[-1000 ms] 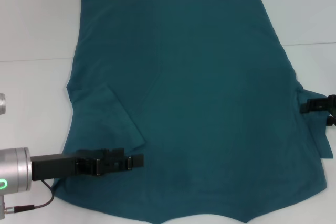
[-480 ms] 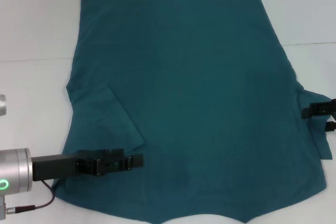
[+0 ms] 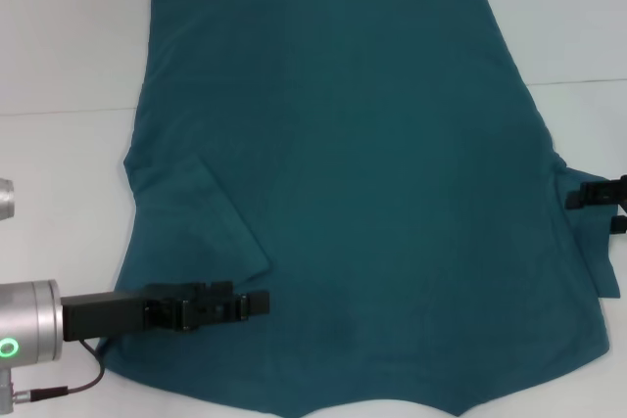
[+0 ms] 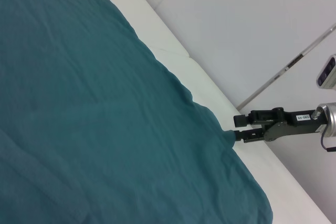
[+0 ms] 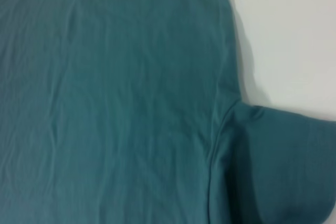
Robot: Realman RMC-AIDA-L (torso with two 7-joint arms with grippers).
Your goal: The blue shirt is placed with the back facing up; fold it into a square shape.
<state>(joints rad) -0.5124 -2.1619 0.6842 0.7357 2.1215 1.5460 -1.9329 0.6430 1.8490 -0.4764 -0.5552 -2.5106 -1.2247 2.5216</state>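
The left gripper [image 3: 257,302] is hovering over the blue shirt [image 3: 372,173], fingers wide apart near the already folded-in left sleeve. The shirt is lying flat on the bench [image 3: 59,36], looking soft, light and floppy; hems and sleeve edges are offering the best hold. The right gripper [image 3: 571,195], wide open, is sitting by the right sleeve.

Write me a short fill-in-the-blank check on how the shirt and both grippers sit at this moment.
1. The blue shirt has its ____ sleeve folded in over the body.
2. The left gripper is above the ____.
3. The right gripper is at the shirt's ____ edge.

Missing words: left; shirt; right
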